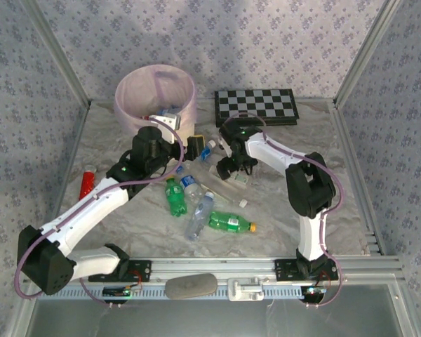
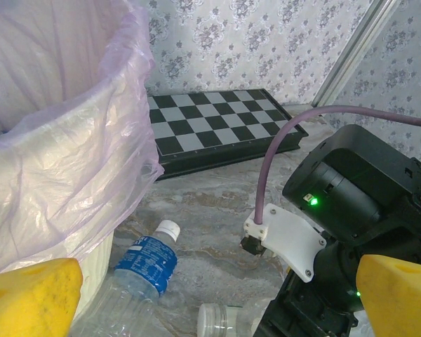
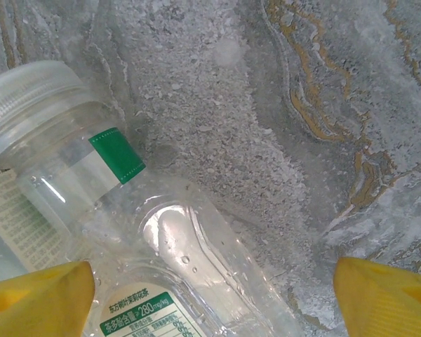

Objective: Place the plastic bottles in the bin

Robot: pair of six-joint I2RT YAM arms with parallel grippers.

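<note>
Grey marbled sheet covers the worktop (image 1: 351, 203). At far left a red-orange bottle (image 1: 88, 184) lies alone, well apart from the rest.

Back left stands the bin (image 1: 156, 95), cream with a pink bag liner. Something blue and something red show inside it.

The left tool (image 1: 195, 145) hangs just right of the bin. In the left wrist view its yellow pads (image 2: 31, 298) stand wide apart: open, nothing held. Under it the blue-labelled bottle with white cap (image 2: 144, 267) lies on the worktop beside the bin wall, cap pointing away from the camera.

Centre cluster, top view:
- A green bottle (image 1: 174, 198) and a second blue-labelled bottle (image 1: 191, 186) lie side by side.
- A clear bottle (image 1: 200, 217) lies nearer the arm bases.
- A green bottle with yellow cap (image 1: 231, 222) lies crosswise just to the right of it.

The right tool (image 1: 233, 172) points down over a clear wide-capped bottle (image 3: 161, 246) with a green-and-white label. In the right wrist view its pads (image 3: 386, 295) are wide apart: open, no grip. That bottle lies between them, close against the pad at frame left and well clear of the other.

Back right, the chessboard (image 1: 256, 105) lies flat, apart from the bin.
</note>
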